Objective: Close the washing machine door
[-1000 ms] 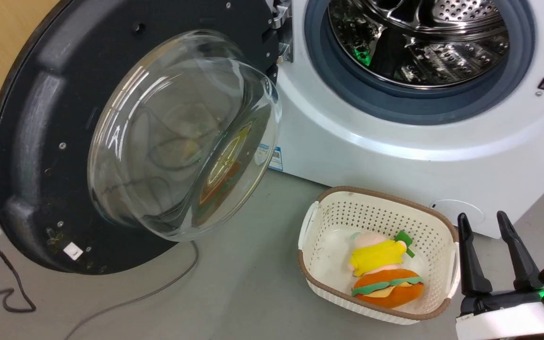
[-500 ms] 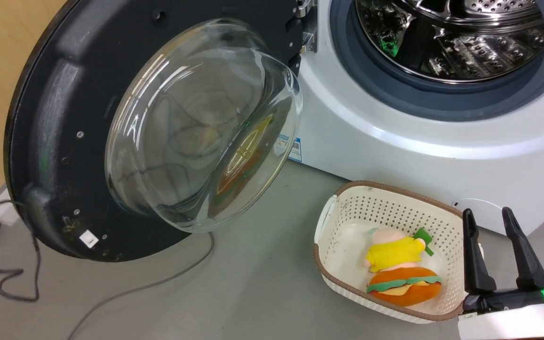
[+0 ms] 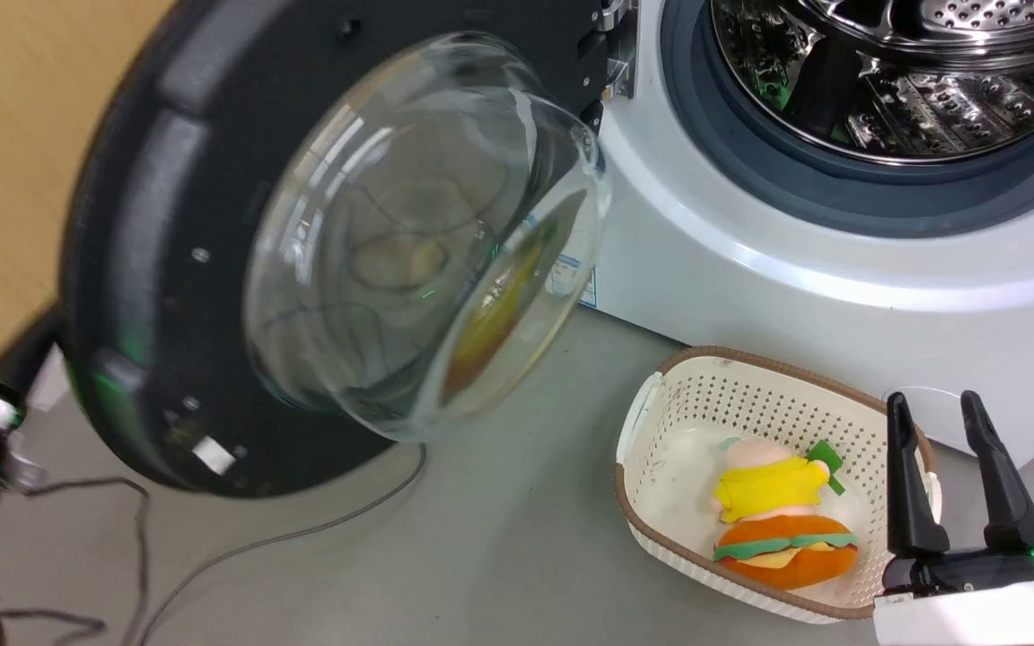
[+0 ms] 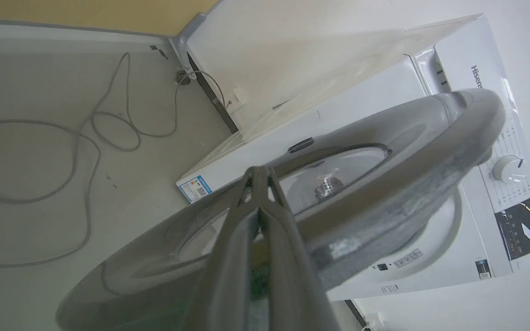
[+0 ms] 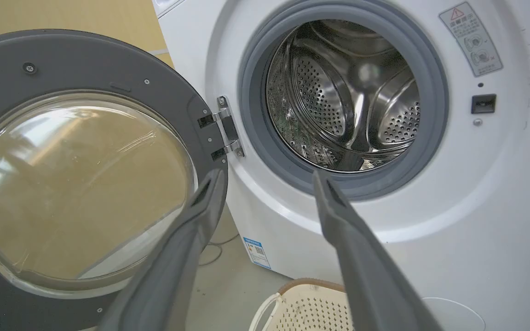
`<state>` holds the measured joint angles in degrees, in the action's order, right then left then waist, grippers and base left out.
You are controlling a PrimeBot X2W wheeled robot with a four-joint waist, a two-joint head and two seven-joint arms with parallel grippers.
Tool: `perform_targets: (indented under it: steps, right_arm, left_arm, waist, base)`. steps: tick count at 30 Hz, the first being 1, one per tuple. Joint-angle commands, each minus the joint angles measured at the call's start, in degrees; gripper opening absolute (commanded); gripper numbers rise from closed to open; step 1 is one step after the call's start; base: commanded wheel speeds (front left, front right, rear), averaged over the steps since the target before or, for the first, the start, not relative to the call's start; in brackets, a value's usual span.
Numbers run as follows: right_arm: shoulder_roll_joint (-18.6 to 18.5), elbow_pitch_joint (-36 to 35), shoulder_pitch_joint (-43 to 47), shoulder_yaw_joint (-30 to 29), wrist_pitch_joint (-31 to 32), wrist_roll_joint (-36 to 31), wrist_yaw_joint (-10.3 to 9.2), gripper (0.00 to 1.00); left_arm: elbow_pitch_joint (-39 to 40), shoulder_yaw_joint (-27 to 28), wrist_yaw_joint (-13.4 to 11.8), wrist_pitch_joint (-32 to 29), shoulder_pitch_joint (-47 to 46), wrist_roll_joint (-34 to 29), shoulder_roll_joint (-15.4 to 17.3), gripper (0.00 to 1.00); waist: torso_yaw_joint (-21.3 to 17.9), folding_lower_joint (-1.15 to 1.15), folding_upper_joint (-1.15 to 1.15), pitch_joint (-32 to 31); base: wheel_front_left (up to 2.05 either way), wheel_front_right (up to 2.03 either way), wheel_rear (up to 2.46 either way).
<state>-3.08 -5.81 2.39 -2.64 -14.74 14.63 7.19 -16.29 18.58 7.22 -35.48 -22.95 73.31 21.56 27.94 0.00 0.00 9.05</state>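
Washing machine door (image 3: 135,269) stands open. Left gripper (image 4: 258,174): fingers pressed together, empty, at the door's outer face. Right gripper (image 3: 932,401): fingers spread, empty.

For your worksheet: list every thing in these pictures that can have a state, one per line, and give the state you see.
washing machine door: open, swung wide on its hinge
drum: uncovered
basket: upright on the floor, holding a plush toy
plush toy: lying in the basket
left hand: shut, holding nothing, at the door's outer face
right hand: open, holding nothing
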Motion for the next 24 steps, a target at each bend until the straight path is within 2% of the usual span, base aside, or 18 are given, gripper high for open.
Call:
perform_targets:
  steps: [1, 8, 10, 13, 19, 24]
  right_arm:
    - [0.20, -0.11, -0.30, 0.08, -0.26, 0.18, 0.30, 1.00]
    - [0.21, -0.03, 0.20, -0.40, -0.26, 0.80, 0.30, 1.00]
    - [0.21, 0.16, 0.34, -0.48, -0.26, 0.97, 0.30, 1.00]
    - [0.21, 0.18, 0.22, -0.20, -0.26, 1.10, 0.30, 1.00]
    - [0.21, -0.05, -0.48, 0.03, -0.26, 0.64, 0.30, 1.00]
    - [0.21, 0.01, -1.08, -0.14, -0.26, 0.22, 0.30, 1.00]
  left_arm:
    - [0.51, -1.69, 0.26, -0.38, 1.55, 0.32, -0.71, 0.00]
    - [7.40, -8.45, 0.26, -1.41, 7.83, 2.53, -0.67, 0.00]
    - [12.74, -12.59, 0.26, -1.18, 11.21, 3.45, -1.68, 0.00]
    - [16.50, -15.85, 0.26, -1.29, 13.33, 4.39, -2.15, 0.00]
    - [22.74, -22.20, 0.26, -0.35, 14.85, 5.91, -3.10, 0.00]
    - [26.42, -28.02, 0.26, 0.29, 14.44, 6.28, -3.37, 0.00]
  waist:
    - [-0.02, 0.00, 0.00, -0.18]
    - [0.06, 0.00, 0.00, -1.11]
    - [-0.16, 0.00, 0.00, -1.45]
    - [-0.89, 0.00, 0.00, -1.59]
    - [-4.26, 0.00, 0.00, -1.06]
    - [-8.91, 0.00, 0.00, -0.44]
  base:
    - [0.00, 0.00, 0.00]
    - [0.00, 0.00, 0.00]
    - [0.00, 0.00, 0.00]
    - [0.00, 0.00, 0.00]
    - [0.00, 0.00, 0.00]
    - [0.00, 0.00, 0.00]
